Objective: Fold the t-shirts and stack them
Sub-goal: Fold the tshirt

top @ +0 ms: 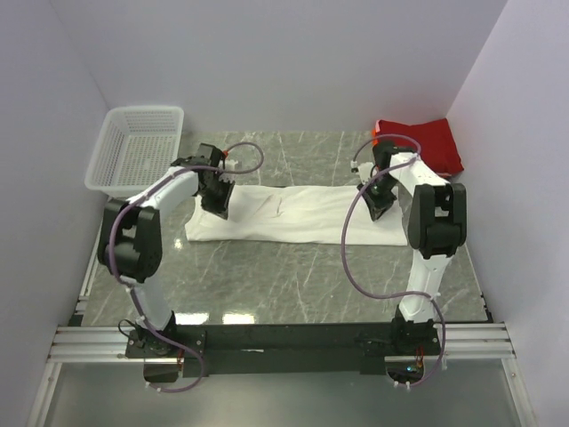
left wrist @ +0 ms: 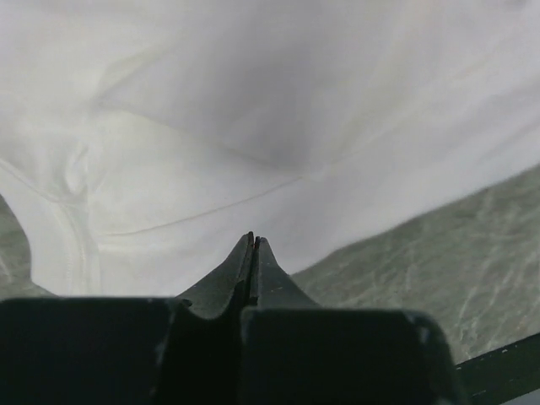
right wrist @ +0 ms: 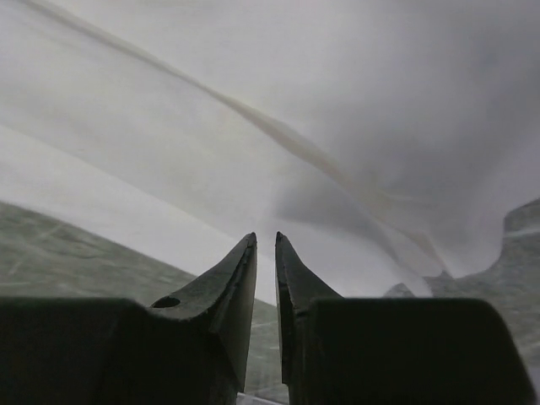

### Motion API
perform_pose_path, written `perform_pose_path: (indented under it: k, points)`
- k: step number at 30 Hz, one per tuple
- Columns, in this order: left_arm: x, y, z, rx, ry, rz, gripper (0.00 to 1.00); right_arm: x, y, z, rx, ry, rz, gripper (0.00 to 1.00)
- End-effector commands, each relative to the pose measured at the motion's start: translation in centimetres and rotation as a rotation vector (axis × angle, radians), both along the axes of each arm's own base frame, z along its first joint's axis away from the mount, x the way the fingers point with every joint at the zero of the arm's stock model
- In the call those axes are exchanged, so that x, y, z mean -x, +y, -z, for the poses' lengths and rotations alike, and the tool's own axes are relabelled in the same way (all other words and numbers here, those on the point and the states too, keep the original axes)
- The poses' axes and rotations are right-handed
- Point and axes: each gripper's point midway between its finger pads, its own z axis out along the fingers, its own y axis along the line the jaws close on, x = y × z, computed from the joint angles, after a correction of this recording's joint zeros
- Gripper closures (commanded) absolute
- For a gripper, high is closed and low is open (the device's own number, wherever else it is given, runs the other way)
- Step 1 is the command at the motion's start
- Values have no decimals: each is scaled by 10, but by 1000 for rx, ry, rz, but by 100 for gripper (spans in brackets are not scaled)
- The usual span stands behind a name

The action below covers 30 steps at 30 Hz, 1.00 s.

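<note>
The white t-shirt (top: 293, 213) lies across the middle of the table, folded into a long flat band. My left gripper (top: 217, 206) hangs over the band's left end. In the left wrist view its fingertips (left wrist: 254, 238) are pressed together just above the white cloth (left wrist: 253, 126), with nothing seen between them. My right gripper (top: 377, 206) is over the band's right end. There its jaws (right wrist: 265, 236) stand a narrow gap apart, close above the white cloth (right wrist: 295, 101), gripping nothing. The red t-shirt (top: 425, 142) lies folded flat in the back right corner.
A white mesh basket (top: 138, 151) sits at the back left, partly over the table's edge. Grey marbled tabletop (top: 284, 276) shows in front of the shirt. Walls close in on both sides and the back. A purple cable (top: 351, 258) loops from the right arm.
</note>
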Motion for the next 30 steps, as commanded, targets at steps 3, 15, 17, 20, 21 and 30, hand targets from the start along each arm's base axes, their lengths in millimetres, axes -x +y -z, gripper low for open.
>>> perform_pose_path:
  k: [3, 15, 17, 20, 21, 30]
  points:
    - [9, 23, 33, -147, 116, -129, 99, 1, -37, 25, 230, 17, -64, 78]
    - [-53, 80, 117, -321, 142, -120, 99, 100, -2, 61, 242, 150, -280, 79]
    - [-105, 78, 101, -317, 40, -103, 100, 120, 34, 49, 161, 137, -382, 79]
    - [-178, 68, 68, -289, -131, -77, 99, 156, 82, 24, -34, 147, -493, 78]
    - [-194, 66, 54, -265, -185, -78, 99, 152, 92, 13, -77, 123, -496, 78]
    - [-214, 17, -125, 72, -637, -40, 96, 66, 72, -32, -48, -57, -410, 76]
